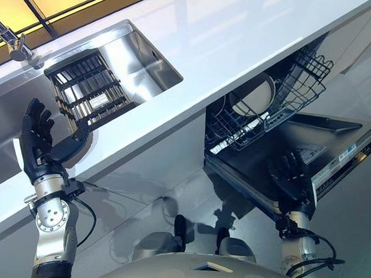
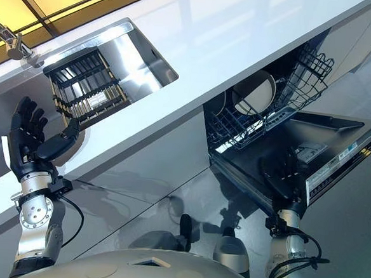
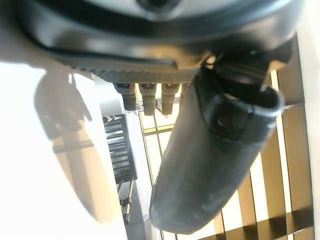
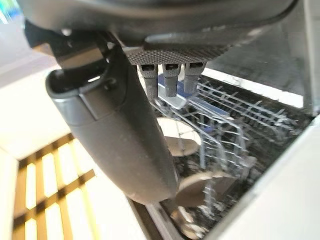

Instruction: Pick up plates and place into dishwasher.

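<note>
Two plates stand on edge in the pulled-out wire rack (image 1: pixel 264 112) of the dishwasher (image 1: pixel 337 153), right of centre in the head views. The larger plate (image 1: pixel 253 96) is pale and round and leans among the rack's tines; a second plate (image 1: pixel 216 106) shows partly just to its left, under the counter's edge. In the right wrist view the plates appear past the fingertips, among the rack's wires, with a gap between them and the hand.

The right hand (image 1: pixel 289 175) hangs in the lower right of the frame, over the lowered dishwasher door (image 1: pixel 280 155) and below the rack. Its fingers (image 4: pixel 171 77) are straight and spread, its thumb stands off to one side, and it holds nothing. It touches neither plate; the plates lie above it and slightly to its left in the head views.

The left hand (image 1: pixel 37 140) is raised at the left edge of the frame, in front of the white countertop (image 1: pixel 243 41), well apart from the dishwasher. Its fingers (image 3: pixel 148 95) are extended and apart, its thumb points toward the sink, and it is empty.

The steel sink (image 1: pixel 137 56) is set into the countertop in the upper left. A black dish rack (image 1: pixel 87 87) with slats rests inside it, just above the left hand's thumb. A chrome tap (image 1: pixel 11 41) stands at the far upper left edge.
</note>
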You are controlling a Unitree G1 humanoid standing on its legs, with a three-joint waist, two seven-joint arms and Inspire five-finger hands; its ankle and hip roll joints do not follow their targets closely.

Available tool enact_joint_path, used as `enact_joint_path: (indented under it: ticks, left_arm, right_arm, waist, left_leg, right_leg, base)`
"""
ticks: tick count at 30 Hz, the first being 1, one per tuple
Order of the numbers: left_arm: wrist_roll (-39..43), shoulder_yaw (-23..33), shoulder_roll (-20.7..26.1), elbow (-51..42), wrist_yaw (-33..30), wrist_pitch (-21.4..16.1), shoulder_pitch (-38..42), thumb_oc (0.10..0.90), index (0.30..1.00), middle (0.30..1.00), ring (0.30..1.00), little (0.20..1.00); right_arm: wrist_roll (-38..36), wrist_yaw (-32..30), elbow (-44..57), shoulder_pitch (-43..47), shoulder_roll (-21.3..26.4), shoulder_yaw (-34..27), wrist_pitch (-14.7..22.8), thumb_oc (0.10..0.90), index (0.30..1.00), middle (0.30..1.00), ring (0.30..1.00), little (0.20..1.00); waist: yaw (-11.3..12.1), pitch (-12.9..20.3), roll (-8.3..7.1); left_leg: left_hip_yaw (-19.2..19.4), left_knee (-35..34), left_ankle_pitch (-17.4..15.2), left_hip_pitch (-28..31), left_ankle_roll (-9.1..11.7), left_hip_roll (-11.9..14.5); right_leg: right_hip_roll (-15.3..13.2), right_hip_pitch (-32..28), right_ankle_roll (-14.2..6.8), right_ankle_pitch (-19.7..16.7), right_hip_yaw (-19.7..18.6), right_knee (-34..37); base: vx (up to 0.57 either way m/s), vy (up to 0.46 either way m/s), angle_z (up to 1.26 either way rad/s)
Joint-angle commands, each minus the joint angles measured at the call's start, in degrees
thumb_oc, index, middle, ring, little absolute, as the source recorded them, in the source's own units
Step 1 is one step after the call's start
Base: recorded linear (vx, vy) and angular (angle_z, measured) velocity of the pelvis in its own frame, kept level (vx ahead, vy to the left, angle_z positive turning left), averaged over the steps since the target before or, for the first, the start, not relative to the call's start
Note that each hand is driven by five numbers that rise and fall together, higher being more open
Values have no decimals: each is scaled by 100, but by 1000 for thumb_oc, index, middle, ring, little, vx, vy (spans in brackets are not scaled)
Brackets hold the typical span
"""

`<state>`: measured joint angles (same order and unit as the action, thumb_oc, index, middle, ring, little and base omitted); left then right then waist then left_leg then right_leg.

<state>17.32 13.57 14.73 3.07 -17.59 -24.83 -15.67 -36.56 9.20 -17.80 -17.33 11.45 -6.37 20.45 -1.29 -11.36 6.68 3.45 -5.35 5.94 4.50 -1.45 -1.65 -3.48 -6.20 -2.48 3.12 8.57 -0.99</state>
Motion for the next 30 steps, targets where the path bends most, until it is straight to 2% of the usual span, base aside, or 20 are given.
enact_joint_path:
  ticks: [1, 3, 5, 8, 13, 16, 21, 30]
  left_arm:
    - [-82, 199, 475, -3, -92, -245, 437, 800, 900, 900, 900, 900]
    - [-104, 144, 512, 41, -94, -183, 556, 800, 900, 900, 900, 900]
    - [-113, 41, 577, 97, -135, -124, 688, 800, 900, 900, 900, 900]
    - [-114, -57, 630, 80, -119, -5, 774, 800, 900, 900, 900, 900]
    - [-160, -279, 684, 106, -101, 135, 852, 800, 900, 900, 900, 900]
    - [-121, -338, 718, 149, 2, 202, 869, 800, 900, 900, 900, 900]
    - [-68, -424, 782, 31, 216, 348, 796, 800, 900, 900, 900, 900]
    - [98, -595, 917, 37, 515, 283, 651, 800, 900, 900, 900, 900]
  right_arm:
    - [385, 86, 308, 577, 221, 133, 285, 800, 900, 900, 900, 900]
    - [507, -144, 91, 813, 314, 248, 240, 800, 900, 900, 900, 900]
    - [789, -741, -267, 1082, 388, 351, 20, 800, 900, 900, 900, 900]
    - [638, -1352, -729, 1426, 479, 369, -202, 800, 900, 900, 900, 900]
    - [660, -1821, -1006, 1826, 463, 464, -128, 800, 900, 900, 900, 900]
    - [479, -1710, -1327, 2091, 575, 444, -314, 800, 900, 900, 900, 900]
    - [314, -1434, -1576, 2480, 652, 452, -373, 800, 900, 900, 900, 900]
    - [-294, -848, -1605, 3401, 777, 769, -231, 800, 900, 900, 900, 900]
  waist:
    - [53, 116, -191]
    - [123, 112, -194]
    - [197, 93, -183]
    - [327, 95, -153]
    - [517, 84, -80]
    - [648, 81, -1]
    - [896, 73, 97]
    - [1308, 27, 220]
  left_leg:
    - [133, 187, -931, 384, -100, -335]
    - [98, 202, -921, 377, -85, -336]
    - [63, 235, -924, 376, -71, -339]
    - [-34, 246, -914, 400, -60, -335]
    - [-228, 343, -913, 414, -66, -365]
    - [-348, 407, -908, 418, -70, -396]
    - [-580, 458, -867, 411, -84, -455]
    - [-852, 554, -790, 312, -99, -524]
  right_leg:
    - [-63, 220, -213, 147, 115, -184]
    - [-78, 201, -208, 161, 176, -210]
    - [-96, 183, -204, 179, 241, -264]
    - [-117, 135, -187, 217, 312, -334]
    - [-159, 76, -145, 276, 398, -484]
    - [-210, 33, -119, 319, 468, -582]
    - [-278, -15, -85, 347, 611, -686]
    - [-369, -34, -49, 267, 841, -661]
  base:
    - [0, 0, 0]
    - [30, -1, 3]
    - [55, 18, 9]
    - [86, 34, 19]
    - [110, 48, 17]
    - [120, 80, 21]
    - [101, 67, 26]
    - [53, 31, 13]
